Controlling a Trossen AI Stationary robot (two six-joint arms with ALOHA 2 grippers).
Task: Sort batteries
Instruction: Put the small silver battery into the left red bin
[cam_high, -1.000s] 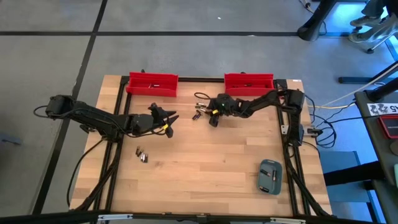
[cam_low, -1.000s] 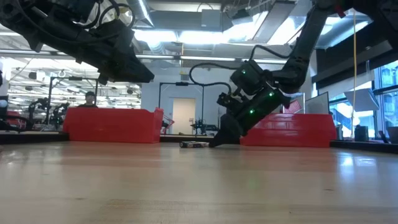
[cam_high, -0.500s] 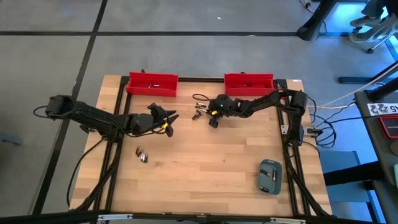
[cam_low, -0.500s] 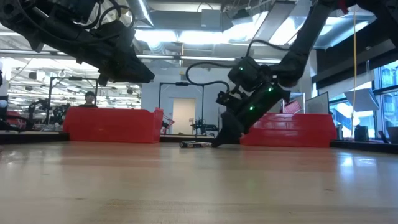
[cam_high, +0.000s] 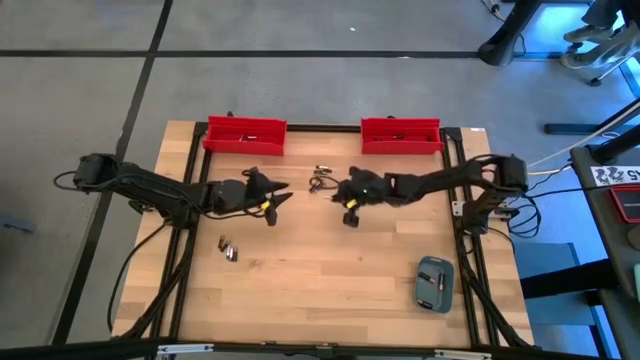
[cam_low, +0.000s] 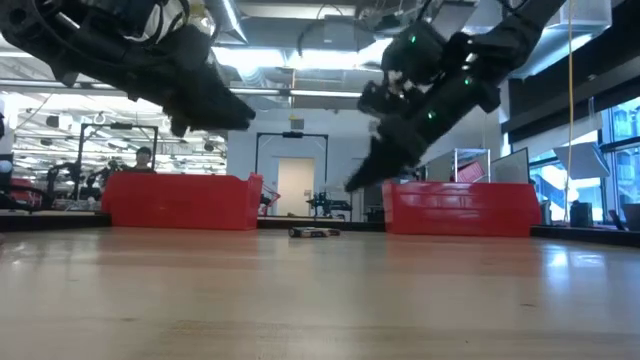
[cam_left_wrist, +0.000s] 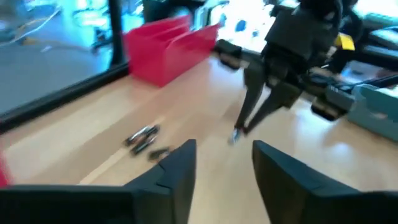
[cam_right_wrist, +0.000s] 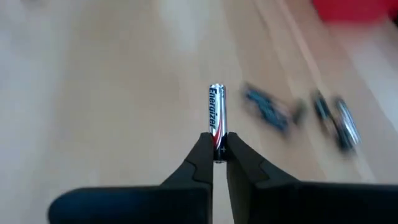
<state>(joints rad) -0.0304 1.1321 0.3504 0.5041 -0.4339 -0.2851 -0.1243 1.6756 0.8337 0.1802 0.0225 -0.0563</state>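
- I am holding one small black-and-silver cylindrical battery (cam_right_wrist: 216, 121) by its lower end in the right end effector (cam_right_wrist: 216, 157), clenched on it and lifted off the wooden desk (cam_high: 340, 270).
- The grip looks thin, so I am favouring a quick carry toward the right-hand red plastic bin (cam_high: 400, 134) at the far edge.
- More loose batteries (cam_high: 320, 179) are lying just beyond.
- The left end effector (cam_left_wrist: 222, 163) is hovering with fingers apart, near the left red plastic bin (cam_high: 245, 134).

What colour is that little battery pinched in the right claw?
The battery is silver with a dark lower part and a red band, best seen in the right wrist view.
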